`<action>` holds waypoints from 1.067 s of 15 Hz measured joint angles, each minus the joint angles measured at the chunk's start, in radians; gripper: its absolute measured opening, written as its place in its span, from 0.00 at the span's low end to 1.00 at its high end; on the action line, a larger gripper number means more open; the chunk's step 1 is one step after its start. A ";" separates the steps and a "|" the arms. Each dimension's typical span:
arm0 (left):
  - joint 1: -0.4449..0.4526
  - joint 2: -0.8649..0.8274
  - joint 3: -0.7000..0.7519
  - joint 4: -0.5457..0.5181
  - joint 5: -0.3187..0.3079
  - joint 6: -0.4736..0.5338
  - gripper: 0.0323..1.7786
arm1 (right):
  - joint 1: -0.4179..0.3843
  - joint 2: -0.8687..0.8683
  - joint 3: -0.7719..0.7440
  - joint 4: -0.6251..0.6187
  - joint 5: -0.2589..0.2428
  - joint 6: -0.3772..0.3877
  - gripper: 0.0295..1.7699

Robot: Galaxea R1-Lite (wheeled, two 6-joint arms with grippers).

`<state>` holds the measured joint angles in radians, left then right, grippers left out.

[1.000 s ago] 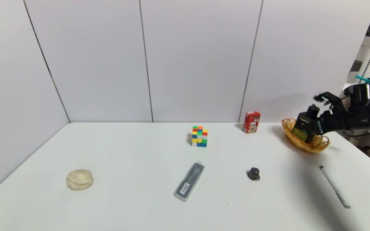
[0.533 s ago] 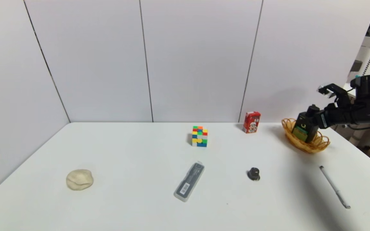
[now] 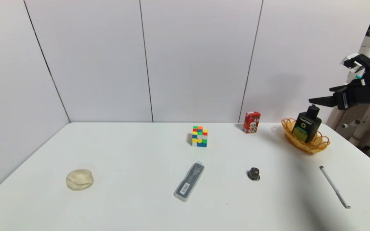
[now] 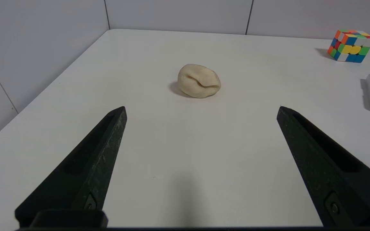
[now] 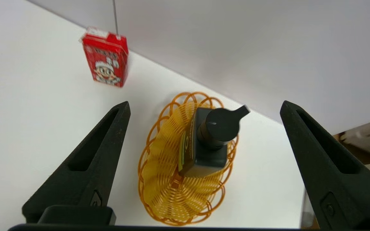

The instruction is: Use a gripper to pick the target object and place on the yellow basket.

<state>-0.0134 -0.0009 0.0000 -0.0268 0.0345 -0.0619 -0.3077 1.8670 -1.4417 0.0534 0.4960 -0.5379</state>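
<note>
Worktop [image 3: 133, 154], white and wide, ran back to pale wall panels, with the work gathered at its far right corner as the head view showed it. The right hand [image 3: 320, 95] hung above and just to the right of the bottle in the head view, with its two long black fingers spread wide and nothing between them. The left hand [image 4: 202, 107] was parked over the left part of the worktop, its fingers also apart and holding nothing.

The basket [image 3: 303, 147], oval, orange-yellow and shallow, sat near the back panels. The bottle [image 3: 307, 126], black with a green label, stood inside it, leaning a little in the head view and set off-centre, close to one side of the looped rim. The placing looked done; what seemed left was for the right hand to draw clear.

The likeliest trouble was a knock. A fingertip swinging low or sideways could have caught the pump top [image 5: 220, 125] or its jutting spout [image 5: 242, 111] and tipped the bottle, since it was tall for so shallow a basket and had only a low, open rim to steady it. A hard enough nudge might also have slid the light basket along the smooth worktop. The red carton [image 3: 251, 122] stood apart from the basket, at risk only if the right hand swept wide across the back.
</note>
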 joint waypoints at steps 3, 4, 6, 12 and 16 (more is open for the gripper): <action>0.000 0.000 0.000 0.000 -0.001 0.000 0.95 | 0.001 -0.159 0.069 -0.002 0.002 0.000 0.93; 0.000 0.000 0.000 0.000 -0.001 0.000 0.95 | 0.001 -0.208 0.102 -0.004 0.003 -0.002 0.93; 0.000 0.000 0.000 0.000 0.000 0.000 0.95 | 0.011 -0.321 0.193 -0.010 0.003 -0.004 0.94; 0.000 0.000 0.000 0.000 0.000 0.000 0.95 | 0.096 -0.671 0.480 0.002 -0.096 0.144 0.96; 0.000 0.000 0.000 0.000 0.000 0.000 0.95 | 0.183 -0.902 0.682 0.024 -0.293 0.227 0.96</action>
<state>-0.0138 -0.0009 0.0000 -0.0268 0.0340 -0.0623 -0.1249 0.9649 -0.7600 0.0779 0.2030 -0.3106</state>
